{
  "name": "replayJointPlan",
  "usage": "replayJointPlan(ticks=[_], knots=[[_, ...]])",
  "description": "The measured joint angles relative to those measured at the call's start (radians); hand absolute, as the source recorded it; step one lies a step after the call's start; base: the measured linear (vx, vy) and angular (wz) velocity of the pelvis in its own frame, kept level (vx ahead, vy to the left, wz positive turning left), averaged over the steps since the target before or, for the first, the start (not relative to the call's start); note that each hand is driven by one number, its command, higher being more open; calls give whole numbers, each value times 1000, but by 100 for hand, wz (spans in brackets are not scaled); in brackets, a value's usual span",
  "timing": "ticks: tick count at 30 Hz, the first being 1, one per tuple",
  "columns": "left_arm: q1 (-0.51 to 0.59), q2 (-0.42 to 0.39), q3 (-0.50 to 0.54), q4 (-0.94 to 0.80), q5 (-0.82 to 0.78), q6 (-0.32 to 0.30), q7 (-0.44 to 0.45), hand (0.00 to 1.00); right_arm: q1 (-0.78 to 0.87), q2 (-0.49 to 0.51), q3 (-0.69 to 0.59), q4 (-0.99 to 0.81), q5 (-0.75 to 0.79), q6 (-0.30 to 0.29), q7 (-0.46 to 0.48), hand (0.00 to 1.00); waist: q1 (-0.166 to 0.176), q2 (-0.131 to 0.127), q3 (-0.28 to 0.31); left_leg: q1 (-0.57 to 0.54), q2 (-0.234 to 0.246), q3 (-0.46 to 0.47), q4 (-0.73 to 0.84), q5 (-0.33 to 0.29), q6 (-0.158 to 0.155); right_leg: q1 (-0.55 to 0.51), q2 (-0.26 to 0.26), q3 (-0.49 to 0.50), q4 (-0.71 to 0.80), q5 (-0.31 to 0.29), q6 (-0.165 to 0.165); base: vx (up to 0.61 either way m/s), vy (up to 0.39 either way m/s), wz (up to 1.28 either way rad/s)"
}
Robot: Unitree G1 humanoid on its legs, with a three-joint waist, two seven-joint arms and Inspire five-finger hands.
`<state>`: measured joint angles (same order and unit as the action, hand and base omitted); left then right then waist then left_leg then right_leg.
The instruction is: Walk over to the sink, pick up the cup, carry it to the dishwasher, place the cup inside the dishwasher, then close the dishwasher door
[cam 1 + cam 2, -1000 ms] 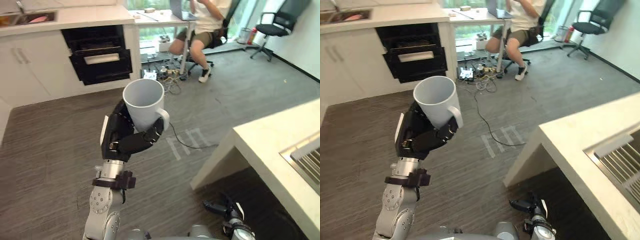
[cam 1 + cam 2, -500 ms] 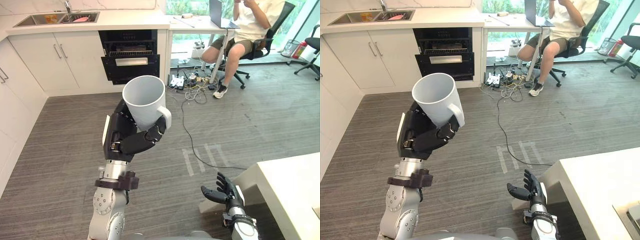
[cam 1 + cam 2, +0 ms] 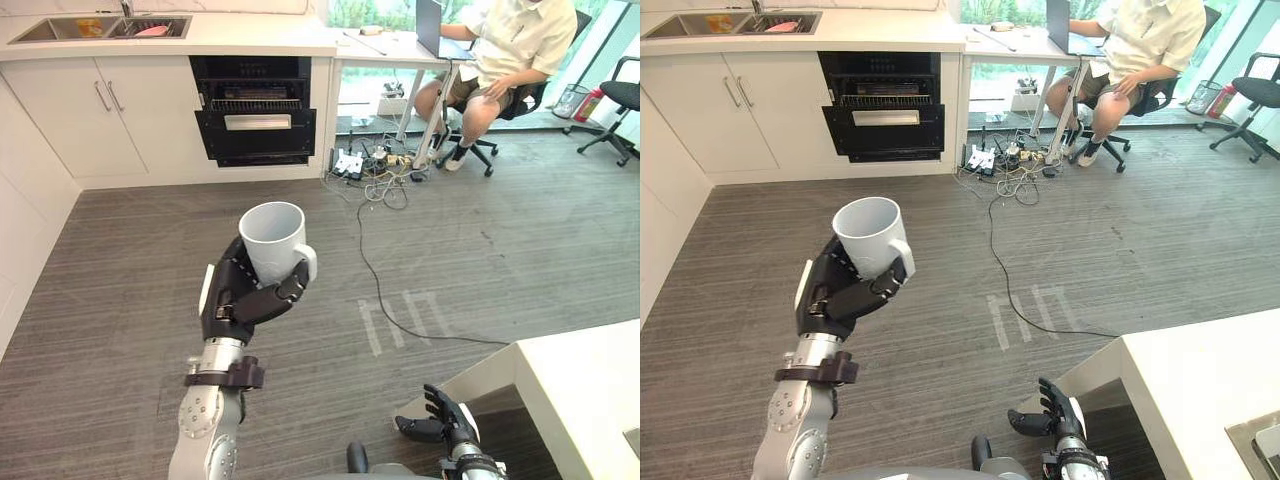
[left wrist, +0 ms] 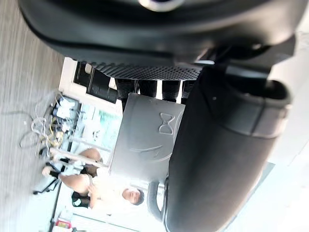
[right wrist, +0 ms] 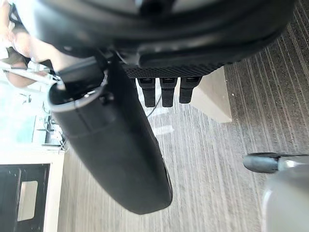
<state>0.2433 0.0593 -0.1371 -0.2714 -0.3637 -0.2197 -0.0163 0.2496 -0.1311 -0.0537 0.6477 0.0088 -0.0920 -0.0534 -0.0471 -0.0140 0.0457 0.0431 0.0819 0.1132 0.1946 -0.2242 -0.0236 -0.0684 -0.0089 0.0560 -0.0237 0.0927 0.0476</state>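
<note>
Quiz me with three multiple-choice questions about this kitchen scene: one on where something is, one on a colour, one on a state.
1. Where is the cup?
A. in the sink
B. in the left robot hand
C. on the floor

2. What colour is the cup?
A. white
B. red
C. black

3. How is the right robot hand?
A. curled round a second cup
B. open, holding nothing
C. pressing on a drawer

Answers:
1 B, its dark fingers and thumb curl round the cup's body.
2 A, the cup is plain white inside and out.
3 B, its fingers are spread with nothing between them.
</note>
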Motion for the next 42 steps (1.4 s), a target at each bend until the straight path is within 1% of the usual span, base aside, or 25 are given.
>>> replayJointPlan(ticks=[5, 8, 10, 12, 13, 15, 18, 20, 21, 22, 23, 24, 27, 30, 31, 32, 33, 34, 35, 36, 37, 38, 39, 40, 42], knots=[[-14, 1, -30, 8, -1, 19, 19, 30, -53, 0, -6, -33, 39, 1, -32, 90, -2, 1, 0, -21, -11, -18, -19, 57, -29, 24, -23, -64, -24, 2, -4, 5, -29, 40], [-16, 0, -38, 21, -1, 28, 32, 30, -97, -2, -15, -33, 42, 0, -37, 90, 11, 6, 7, -55, -13, -97, -13, 82, -35, 50, -35, -171, -29, -8, -18, -29, -38, 100], [-18, -1, -32, 21, -1, 28, 37, 30, -124, -3, -20, -33, 42, 0, -41, 90, 17, 11, 17, -97, -9, -98, 20, 84, -36, 58, -42, -236, -29, -12, -22, -107, -27, 114], [-26, -2, -26, 21, -2, 28, 39, 30, -145, -14, -26, -34, 42, 0, -50, 90, 21, 24, 48, -142, 22, 6, 73, 55, -41, 81, -49, -312, -28, -17, -22, -166, -8, 115], [-24, -7, -23, 21, -11, 28, 43, 30, -149, -18, -30, -34, 42, 1, -60, 90, 38, 32, 60, -155, 67, 98, 113, 37, -15, 86, -49, -338, -14, -41, -25, -164, 12, 75], [-22, -7, -15, 20, -14, 28, 52, 30, -150, -19, -30, -39, 41, 0, -64, 90, 43, 35, 64, -159, 116, 205, 143, 31, -16, 83, -63, -365, 9, -59, -6, -114, 72, 55], [-13, -2, 8, 4, -29, 28, 55, 30, -154, -22, -32, -69, 35, 1, -71, 90, 57, 37, 68, -173, 91, 221, 168, 4, 0, 45, -111, -359, 82, -83, 26, -24, 214, 12], [-3, 1, 9, -8, -29, 28, 54, 30, -154, -22, -57, -80, 27, 2, -71, 90, 50, 31, 72, -191, 57, 222, 228, -50, 24, -28, -176, -344, 262, -176, 62, 36, 234, 8], [0, 1, 9, -10, -29, 28, 54, 30, -154, -22, -64, -80, 26, 3, -71, 90, 48, 25, 77, -190, 45, 223, 245, -67, 32, -46, -199, -337, 320, -204, 64, 68, 213, 9], [9, 3, 5, -10, -29, 28, 53, 30, -155, -23, -71, -80, 26, 4, -72, 90, 43, 17, 82, -188, 22, 227, 276, -103, 45, -88, -241, -316, 447, -248, 54, 61, 155, 2], [15, 4, 5, -10, -29, 28, 53, 30, -156, -24, -74, -80, 26, 4, -72, 90, 39, 15, 84, -184, 13, 226, 285, -119, 53, -120, -257, -294, 517, -257, 40, 195, 195, 20], [22, 14, 2, -10, -28, 28, 54, 30, -156, -22, -75, -80, 25, 13, -73, 90, 19, 12, 99, -155, -9, 203, 285, -139, 78, -189, -269, -210, 686, -262, 21, 213, 132, 34], [18, 25, -10, -10, -28, 26, 55, 30, -153, -16, -75, -88, 25, 21, -73, 90, 1, 11, 105, -105, -20, 181, 242, -149, 82, -260, -212, -170, 735, -312, 27, 288, 62, 32], [-17, 48, -49, -6, -27, 25, 57, 30, -155, -18, -77, -137, 23, 21, -80, 90, -26, 18, 110, -35, -32, 138, 155, -159, 63, -341, -133, -200, 530, -283, 26, 455, 0, 46], [-34, 41, -66, -1, -27, 24, 60, 30, -151, -19, -77, -161, 16, 22, -82, 90, -41, 19, 110, 7, -31, 118, 125, -158, 32, -354, -98, -186, 426, -189, 7, 443, -23, 58], [-42, 37, -75, 1, -27, 23, 61, 30, -145, -21, -77, -180, 9, 22, -82, 90, -51, 25, 107, 25, -27, 100, 113, -164, 18, -352, -76, -171, 408, -127, 3, 908, -64, 49], [-61, 12, -88, 9, -27, 21, 61, 30, -129, -36, -75, -265, -8, 22, -84, 90, -45, 81, 90, 46, 26, 67, 123, -167, -33, -352, -33, -162, 473, -105, -10, 567, -45, 24], [-66, 9, -87, 11, -27, 20, 61, 30, -128, -36, -74, -281, -11, 22, -84, 90, -48, 83, 92, 47, 29, 59, 134, -159, -47, -353, -35, -166, 492, -119, -18, 833, -90, 38], [-90, -14, -91, 39, -28, 21, 61, 30, -115, -43, -72, -338, -14, 21, -83, 90, -69, 85, 103, 51, 33, 20, 206, -108, -78, -356, -54, -182, 619, -166, -56, 530, -123, 53], [-99, -27, -89, 52, -28, 21, 62, 30, -109, -47, -68, -359, -15, 21, -83, 90, -81, 73, 123, 58, 30, 18, 275, -76, -75, -363, -61, -204, 700, -190, -58, 627, -182, 73], [-84, -39, -92, 53, -29, 22, 62, 30, -68, -45, -58, -406, -17, 17, -83, 90, -77, 95, 104, -11, 100, 33, 529, -20, -66, -273, -11, -205, 534, -178, -59, 483, -235, 37], [-73, -46, -97, 32, -29, 11, 55, 30, -52, -44, -42, -457, -17, 9, -92, 90, -59, 113, 114, -105, 201, 62, 791, 47, -8, -202, 38, -212, 480, -223, -60, 310, -199, -1], [-73, -42, -104, 31, -29, 7, 55, 30, -55, -44, -42, -468, -17, 7, -99, 90, -39, 134, 104, -150, 246, 85, 879, 37, 4, -165, 64, -203, 452, -233, -65, 609, -142, -38], [-74, -32, -110, 31, -29, 8, 55, 30, -69, -23, -28, -472, -16, 7, -112, 90, -15, 119, 111, -218, 284, 122, 973, 13, 37, -85, 80, -183, 390, -245, -72, 612, -54, -32], [-71, -21, -110, 31, -29, 8, 54, 30, -73, -6, -2, -494, -16, 4, -121, 90, 5, 84, 127, -311, 273, 167, 967, -38, 58, 42, 58, -161, 292, -255, -67, 626, -1, -10]])
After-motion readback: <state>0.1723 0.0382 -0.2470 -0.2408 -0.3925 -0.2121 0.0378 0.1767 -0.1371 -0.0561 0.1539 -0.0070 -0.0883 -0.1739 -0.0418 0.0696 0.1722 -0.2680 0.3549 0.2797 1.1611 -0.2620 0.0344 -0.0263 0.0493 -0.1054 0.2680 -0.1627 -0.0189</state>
